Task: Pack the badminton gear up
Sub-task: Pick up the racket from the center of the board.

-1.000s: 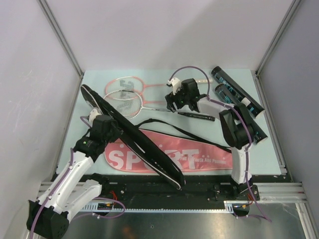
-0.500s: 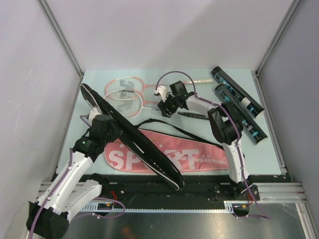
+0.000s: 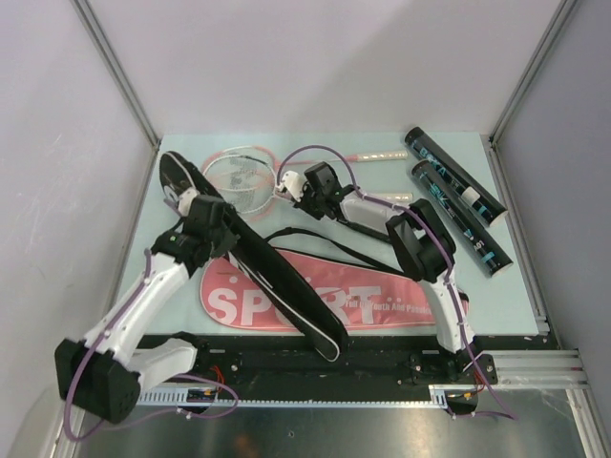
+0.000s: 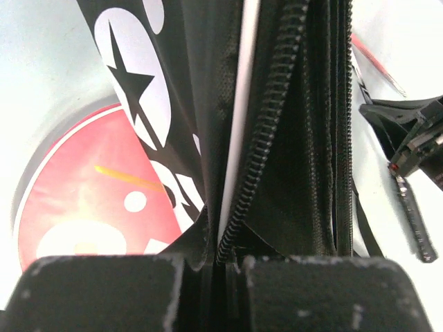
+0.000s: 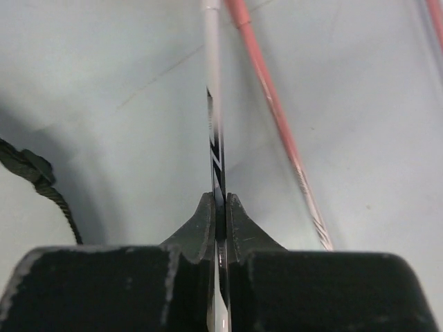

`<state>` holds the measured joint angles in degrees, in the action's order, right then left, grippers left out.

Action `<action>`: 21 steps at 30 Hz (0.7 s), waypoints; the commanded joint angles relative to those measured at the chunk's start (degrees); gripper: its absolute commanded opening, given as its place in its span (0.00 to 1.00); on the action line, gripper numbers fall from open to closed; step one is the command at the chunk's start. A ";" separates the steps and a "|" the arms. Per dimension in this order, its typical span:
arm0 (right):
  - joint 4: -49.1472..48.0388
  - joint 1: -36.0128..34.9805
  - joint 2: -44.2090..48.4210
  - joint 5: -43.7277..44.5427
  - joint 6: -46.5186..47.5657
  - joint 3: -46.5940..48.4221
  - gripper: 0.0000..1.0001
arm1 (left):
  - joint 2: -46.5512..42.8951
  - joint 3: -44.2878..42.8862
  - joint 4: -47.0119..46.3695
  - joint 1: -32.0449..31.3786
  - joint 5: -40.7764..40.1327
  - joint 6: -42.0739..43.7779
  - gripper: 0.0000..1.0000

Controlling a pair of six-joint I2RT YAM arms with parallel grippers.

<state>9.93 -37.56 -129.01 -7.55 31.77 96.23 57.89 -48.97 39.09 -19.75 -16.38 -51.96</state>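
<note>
The white racket [image 5: 215, 138] lies at the far left of the surface [image 3: 520, 301]. My right pincer [image 5: 219, 207] is clenched on its thin shaft, close to the head. In the wrist view both fingers [image 5: 201, 225] press flat against the white-and-black rod. The pink racket [image 5: 277, 131] lies just beside it, with its shaft running off at a slant. From above I see its head overlapping the white one's and its pale handle pointing toward the far right.

Two dark tubes [image 3: 456, 178] with teal print lie side by side on the right, well apart from the racket heads, both slanted the same way.

Nearer me the pink racket bag [image 3: 363, 305], lettered SPORT, lies flat on the surface. A separate black racket bag runs slantwise across it from far left to near centre. My left pincer [image 4: 214, 259] is clamped on the black bag's zipper edge, toward its far end. A black strap [image 3: 320, 240] trails between the bag and the right arm.
</note>
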 commanded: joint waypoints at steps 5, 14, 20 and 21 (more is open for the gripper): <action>7.28 -1.55 18.05 19.66 3.21 1.09 0.00 | 11.19 -11.23 1.42 0.24 -1.81 2.22 0.00; 20.73 -9.43 39.87 33.36 -4.78 -16.76 0.00 | 21.38 -18.70 2.48 1.03 -1.98 4.50 0.00; 28.72 -19.01 48.76 38.57 -8.20 -19.58 0.00 | 24.99 -21.87 2.39 1.11 -2.95 4.51 0.00; 30.39 -20.43 49.03 39.53 -8.65 -20.02 0.00 | 24.99 -22.04 2.48 1.11 -3.22 4.33 0.00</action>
<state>33.54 -52.73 -82.50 25.61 26.48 77.25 82.96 -67.18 42.76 -19.09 -16.40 -48.07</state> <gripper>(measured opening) 0.036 0.036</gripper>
